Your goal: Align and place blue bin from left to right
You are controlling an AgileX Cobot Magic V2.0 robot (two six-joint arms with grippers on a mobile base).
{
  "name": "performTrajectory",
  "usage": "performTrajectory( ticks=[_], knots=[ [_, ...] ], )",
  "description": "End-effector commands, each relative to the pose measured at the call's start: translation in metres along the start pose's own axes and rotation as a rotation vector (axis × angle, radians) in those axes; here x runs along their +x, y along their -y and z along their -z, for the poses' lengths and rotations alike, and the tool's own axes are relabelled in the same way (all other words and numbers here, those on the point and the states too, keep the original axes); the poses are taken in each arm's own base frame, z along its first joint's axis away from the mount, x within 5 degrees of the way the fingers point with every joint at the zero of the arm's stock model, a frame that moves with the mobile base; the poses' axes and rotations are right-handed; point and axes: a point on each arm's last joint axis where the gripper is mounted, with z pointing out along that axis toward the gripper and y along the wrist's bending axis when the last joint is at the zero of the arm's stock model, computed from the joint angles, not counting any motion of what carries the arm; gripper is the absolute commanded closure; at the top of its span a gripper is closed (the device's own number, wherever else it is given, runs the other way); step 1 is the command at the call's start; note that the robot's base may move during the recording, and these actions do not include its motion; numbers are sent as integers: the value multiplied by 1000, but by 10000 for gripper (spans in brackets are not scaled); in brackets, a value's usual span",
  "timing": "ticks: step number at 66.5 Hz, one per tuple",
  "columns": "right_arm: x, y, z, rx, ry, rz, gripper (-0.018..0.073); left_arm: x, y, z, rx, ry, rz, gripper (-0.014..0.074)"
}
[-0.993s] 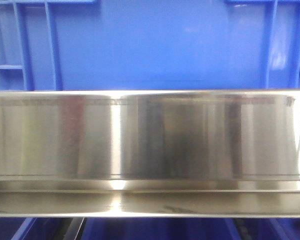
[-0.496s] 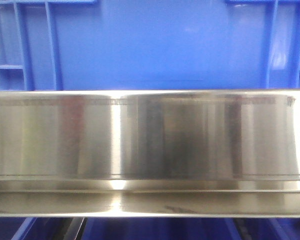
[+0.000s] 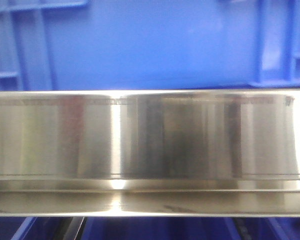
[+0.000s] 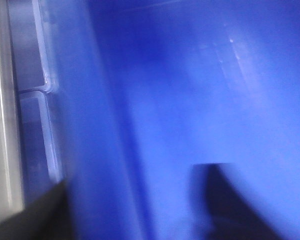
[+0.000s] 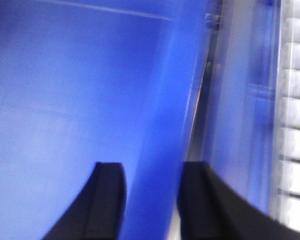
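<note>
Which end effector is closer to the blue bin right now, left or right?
Neither clearly: the right end effector straddles one wall of the blue bin, and the left end effector seems to straddle another wall, though that view is blurred.

It looks like a storeroom: a big blue bin (image 3: 150, 45) at 12 o'clock, a shiny metal rack (image 3: 150, 135) at 6.

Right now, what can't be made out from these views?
1. Front view: the steel band hides what the blue bin rests on; the frame edges cut off its top and ends.
2. Left wrist view: blur hides whether the left gripper touches the bin wall.
3. Right wrist view: blur hides whether the right gripper clamps the wall between its fingers.
</note>
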Motion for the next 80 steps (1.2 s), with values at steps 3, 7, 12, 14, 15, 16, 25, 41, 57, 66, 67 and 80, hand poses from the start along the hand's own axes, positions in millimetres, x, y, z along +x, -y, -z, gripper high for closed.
performTrajectory(
  ticks=[3,7,12,14,15,16,25,41,57,66,67,80],
  knots=[
    [-2,5,1,28,16,-5,615,0,1,4,4,2,-12,708],
    [-2,5,1,28,16,-5,624,0,1,4,4,2,-12,708],
    [-2,3,1,24,17,-5,628,0,0,4,0,2,-13,708],
    [-2,3,1,24,17,-5,628,0,0,4,-2,3,-14,708],
    [-2,3,2,24,19,-4,629,0,0,4,-5,3,-15,708],
    [-2,3,2,24,19,-4,629,0,0,4,-5,3,-15,708],
    [-2,3,2,24,19,-4,629,0,0,4,-5,3,4,708],
    [-5,1,13,13,54,-12,629,-1,0,18,-1,36,9,708],
    [-9,-7,35,-2,115,0,629,-1,0,40,5,80,10,708],
    [-7,-10,52,-8,151,7,629,1,-1,64,12,130,11,708],
    [-7,-10,54,-9,155,8,629,1,-1,67,12,137,11,708],
    [-2,-12,83,-14,215,12,629,-5,0,115,33,279,14,708]
  ],
)
